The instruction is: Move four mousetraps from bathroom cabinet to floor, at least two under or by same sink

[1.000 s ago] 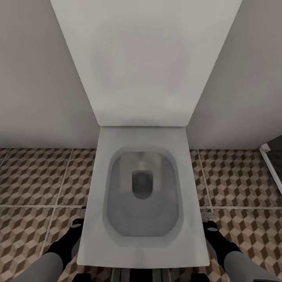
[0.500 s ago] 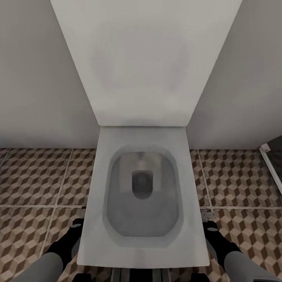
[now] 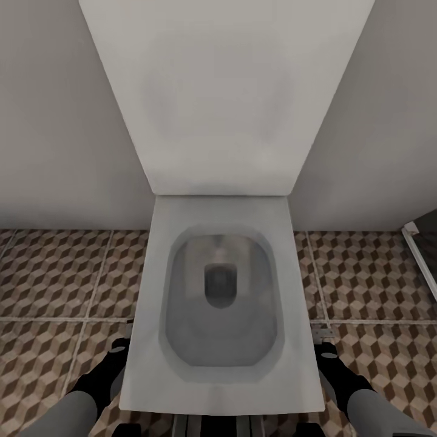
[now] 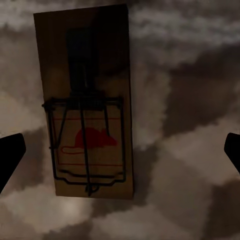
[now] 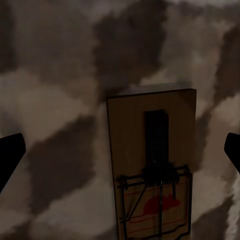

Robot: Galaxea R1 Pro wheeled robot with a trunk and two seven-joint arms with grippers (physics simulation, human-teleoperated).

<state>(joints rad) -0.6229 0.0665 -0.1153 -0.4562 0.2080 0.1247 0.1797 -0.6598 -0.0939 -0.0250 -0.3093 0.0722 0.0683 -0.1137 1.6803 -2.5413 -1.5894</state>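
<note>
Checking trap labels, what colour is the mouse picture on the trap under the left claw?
Red, on the mousetrap; left wrist view.

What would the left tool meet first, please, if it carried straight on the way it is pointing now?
Most likely the mousetrap lying flat on the patterned floor, which sits between the open fingers of the left tool. How far ahead it lies is unclear.

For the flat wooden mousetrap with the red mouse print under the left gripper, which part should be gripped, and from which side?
Judging by its pose, grip the flat wooden mousetrap with the red mouse print across its two long edges at the bare wooden end, coming straight down from above. It lies flat on the cube-patterned tile floor, the wire parts cover the printed end, and the open left gripper already spans wider than it.
</note>
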